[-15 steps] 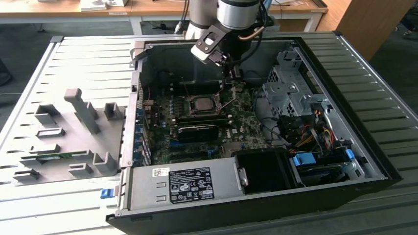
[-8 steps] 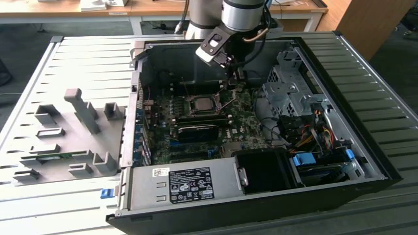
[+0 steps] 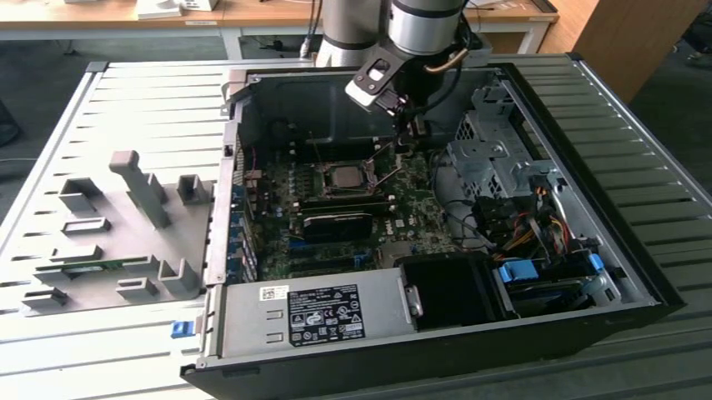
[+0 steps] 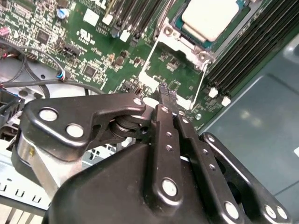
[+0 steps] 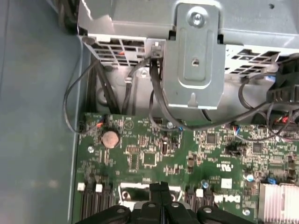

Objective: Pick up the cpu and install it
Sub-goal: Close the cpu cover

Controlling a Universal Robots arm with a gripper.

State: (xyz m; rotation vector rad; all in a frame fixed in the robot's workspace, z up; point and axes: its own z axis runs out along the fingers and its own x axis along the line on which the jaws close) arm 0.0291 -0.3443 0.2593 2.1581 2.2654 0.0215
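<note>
Green motherboard (image 3: 418, 196) covers the floor of the open computer case (image 3: 445, 360) on the tabletop (image 3: 133, 100). In its middle the cpu (image 3: 343, 177) lies flat in the socket (image 4: 184, 44), silver top up. Just beyond it, toward the exterior view's right, the gripper (image 4: 166, 92) hangs with jaws closed together, holding nothing. I judge that any press should be slow and should meet the socket's metal frame, never the chip.

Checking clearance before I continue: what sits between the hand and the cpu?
In the second wrist view, green board and the socket's metal frame lie between the hand and the cpu.
</note>
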